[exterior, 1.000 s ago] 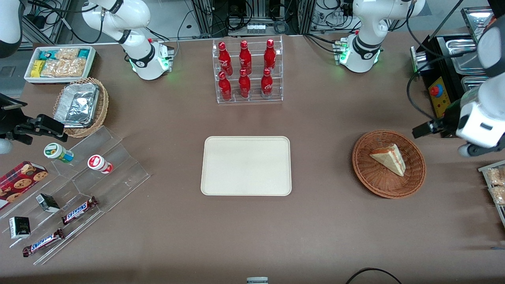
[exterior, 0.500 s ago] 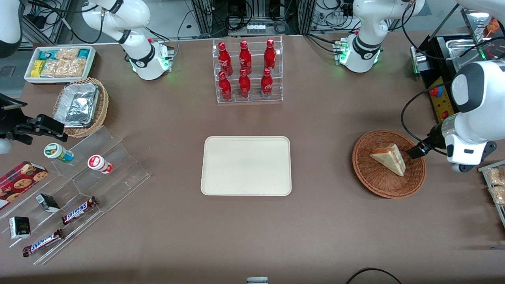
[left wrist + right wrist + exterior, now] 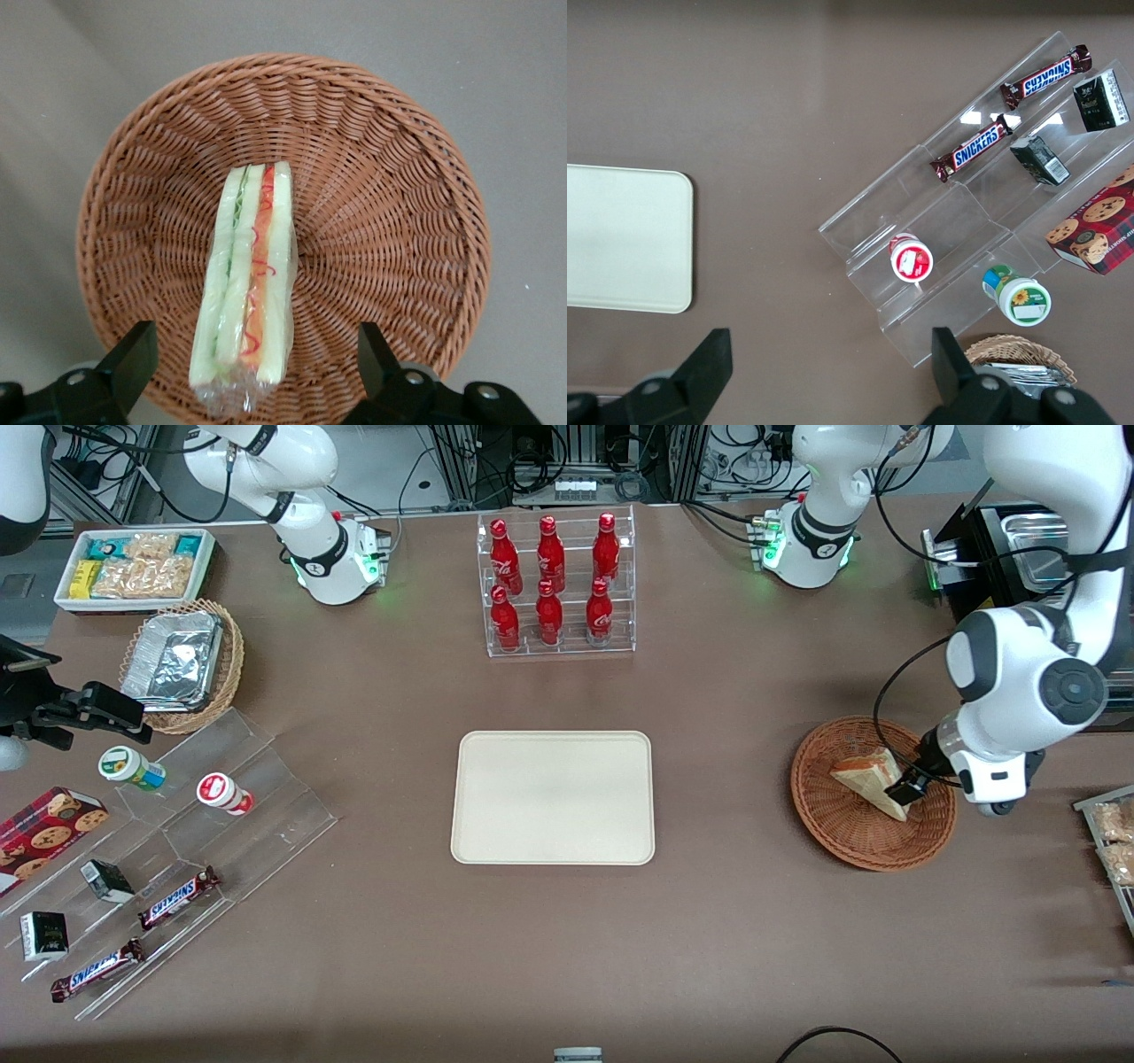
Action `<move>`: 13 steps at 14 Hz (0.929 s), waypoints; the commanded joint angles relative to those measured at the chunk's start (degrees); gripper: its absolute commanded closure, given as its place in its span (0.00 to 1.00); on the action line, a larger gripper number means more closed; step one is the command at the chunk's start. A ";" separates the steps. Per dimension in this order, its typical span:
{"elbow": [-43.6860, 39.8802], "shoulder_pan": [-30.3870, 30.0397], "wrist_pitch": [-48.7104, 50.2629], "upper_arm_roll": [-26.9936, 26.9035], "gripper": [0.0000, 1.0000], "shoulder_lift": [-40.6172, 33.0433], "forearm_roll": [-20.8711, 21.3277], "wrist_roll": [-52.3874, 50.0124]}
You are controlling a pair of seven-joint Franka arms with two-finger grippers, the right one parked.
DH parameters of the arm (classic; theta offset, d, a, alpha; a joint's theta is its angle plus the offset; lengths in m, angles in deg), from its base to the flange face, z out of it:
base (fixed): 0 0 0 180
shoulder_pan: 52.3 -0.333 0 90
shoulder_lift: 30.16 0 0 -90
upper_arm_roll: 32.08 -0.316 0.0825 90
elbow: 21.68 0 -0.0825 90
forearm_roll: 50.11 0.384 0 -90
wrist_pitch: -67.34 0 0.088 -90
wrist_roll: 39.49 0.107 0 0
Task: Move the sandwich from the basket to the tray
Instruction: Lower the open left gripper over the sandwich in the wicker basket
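Note:
The sandwich (image 3: 868, 778) (image 3: 251, 283), a wrapped wedge of pale bread with red-orange and green filling, lies in the reddish-brown wicker basket (image 3: 850, 833) (image 3: 381, 230) toward the working arm's end of the table. My gripper (image 3: 907, 790) (image 3: 252, 359) hangs open just above the basket, over the sandwich's end. Its two black fingers (image 3: 133, 354) stand well apart above the sandwich and do not touch it. The cream tray (image 3: 553, 797) (image 3: 620, 239) lies flat at the table's middle with nothing on it.
A clear rack of red bottles (image 3: 555, 584) stands farther from the front camera than the tray. A black box with steel pans (image 3: 1010, 558) sits near the basket. Snack packets (image 3: 1114, 837) lie at the table edge. A clear stepped stand (image 3: 168, 850) with snacks lies toward the parked arm's end.
My gripper has swung in from the table edge and come down over the basket, now above the sandwich's end. The sandwich and basket have not moved.

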 commanded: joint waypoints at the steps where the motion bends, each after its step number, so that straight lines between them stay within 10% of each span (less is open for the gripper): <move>1: 2.11 -0.25 -2.58 0.43 0.00 -0.23 0.61 -1.84; 13: 4.05 0.45 -8.82 0.43 0.14 6.19 0.78 -1.75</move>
